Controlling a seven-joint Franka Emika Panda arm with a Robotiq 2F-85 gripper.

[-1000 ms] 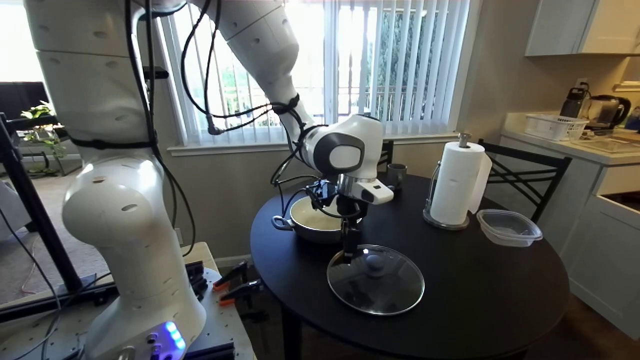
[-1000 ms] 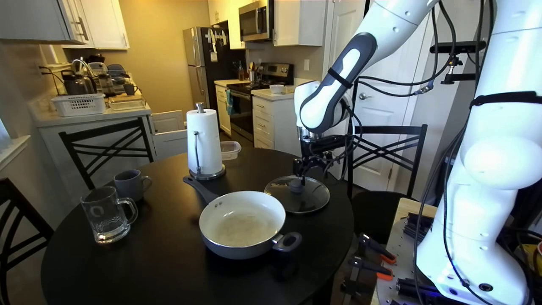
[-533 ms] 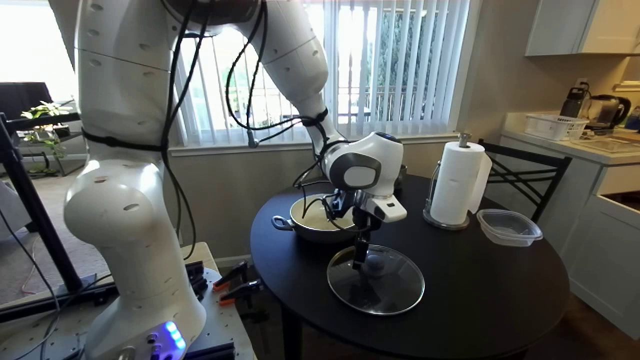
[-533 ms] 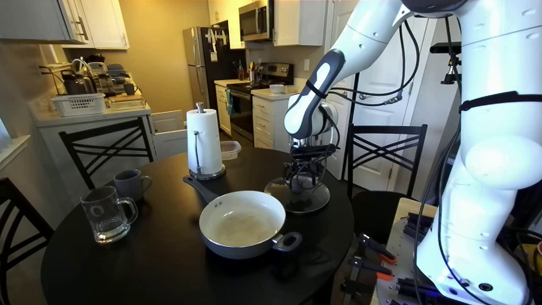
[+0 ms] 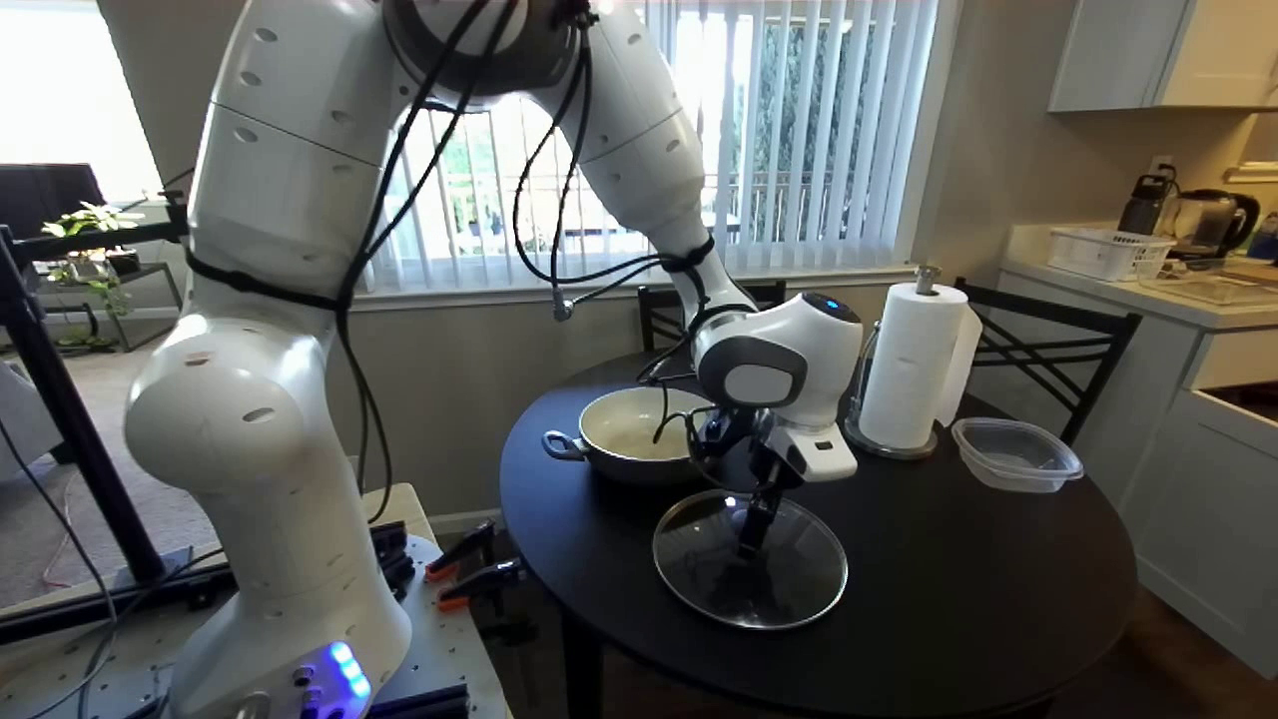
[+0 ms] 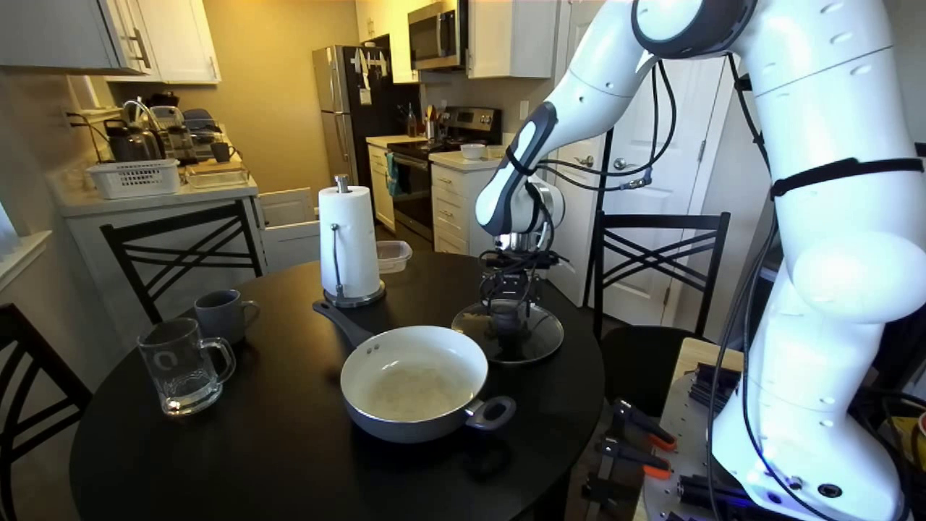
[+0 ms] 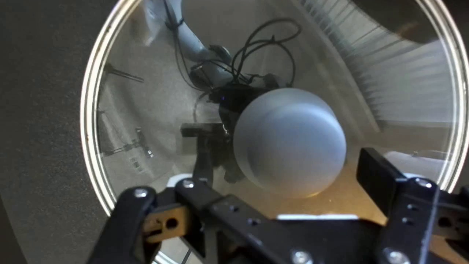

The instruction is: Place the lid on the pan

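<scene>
My pincer (image 7: 289, 170) is spread wide, gripping nothing, at the knob (image 7: 289, 143) of the lid (image 5: 789, 574), flat on the worktop (image 5: 968, 589) near the pan (image 6: 412, 380). Whether I straddle it deeply enough, I cannot tell; closing too shallowly could, I judge, let that smooth round knob slip free, dropping the lid mid-carry.

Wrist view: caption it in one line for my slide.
Open pincer by the round knob of the lid, dark table showing past the metal rim.
</scene>
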